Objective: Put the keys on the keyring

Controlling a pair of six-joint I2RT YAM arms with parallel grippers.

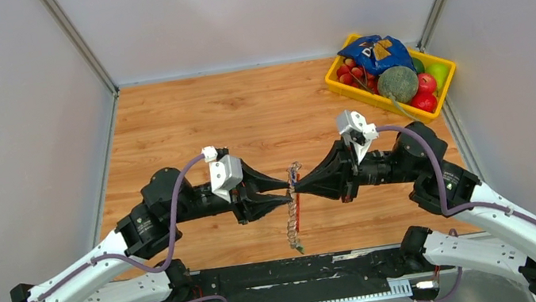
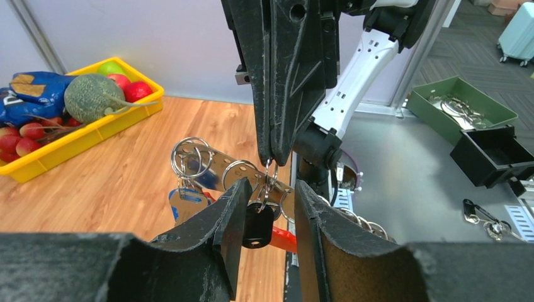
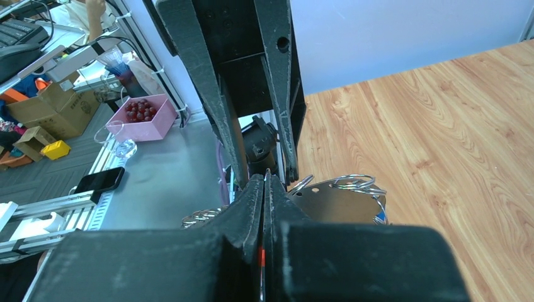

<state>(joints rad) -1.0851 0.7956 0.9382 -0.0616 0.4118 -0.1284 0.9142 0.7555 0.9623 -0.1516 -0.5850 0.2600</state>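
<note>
The keyring's strap [image 1: 292,223] hangs in the air between my two grippers, above the wooden table [image 1: 243,114]. In the left wrist view it is a silver strip with holes [image 2: 217,165] carrying several thin rings, with a red strip [image 2: 284,240] below. My right gripper [image 1: 300,185] [image 2: 272,158] [image 3: 264,177] is shut on one thin ring. The black-headed key [image 2: 258,228] hangs from that ring. The blue-headed key [image 2: 187,204] hangs from a ring further left. My left gripper [image 1: 287,188] [image 2: 272,185] is open, with the black key's head between its fingers.
A yellow bin [image 1: 334,81] [image 2: 75,141] of fruit and a blue bag stands at the table's back right. Off the table are a green tray [image 2: 460,94], a black box [image 2: 491,157], a pink box [image 3: 140,119] and a phone [image 3: 101,180].
</note>
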